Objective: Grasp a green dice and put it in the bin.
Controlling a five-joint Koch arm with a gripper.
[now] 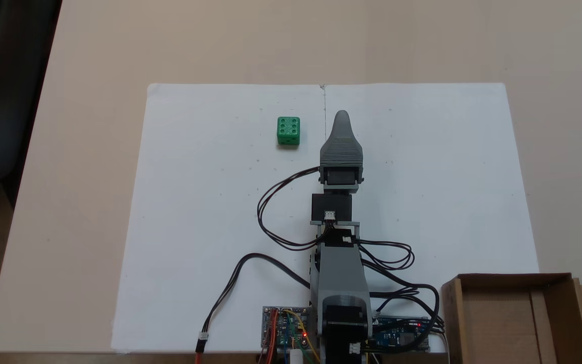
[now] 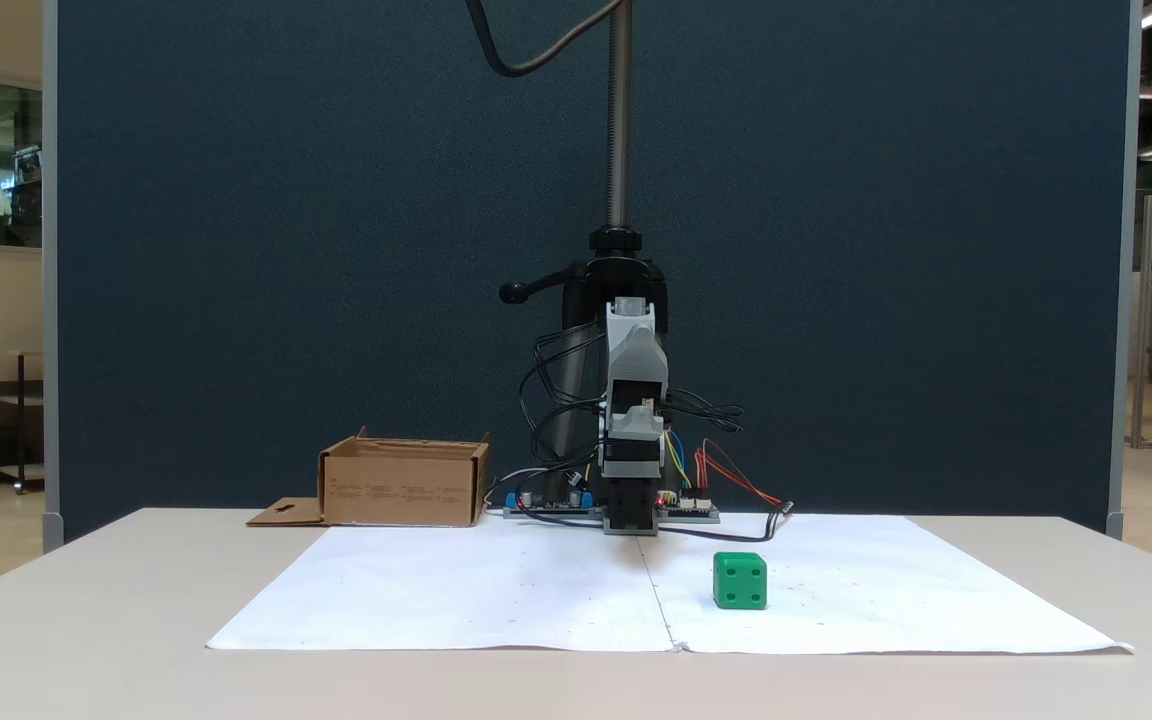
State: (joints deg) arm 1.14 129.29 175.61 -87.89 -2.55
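Gripper [image 1: 342, 117] is lying low over the white paper [image 1: 195, 227], its jaw state impossible to tell, with the green dice [image 1: 288, 131] just off its left and the bin [image 1: 516, 316] well behind, so reaching is only beginning.

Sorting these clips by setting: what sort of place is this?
Likely a lab or workshop: a blue partition panel backs the table, bare circuit boards sit by the arm's base, and an open hall shows beyond.
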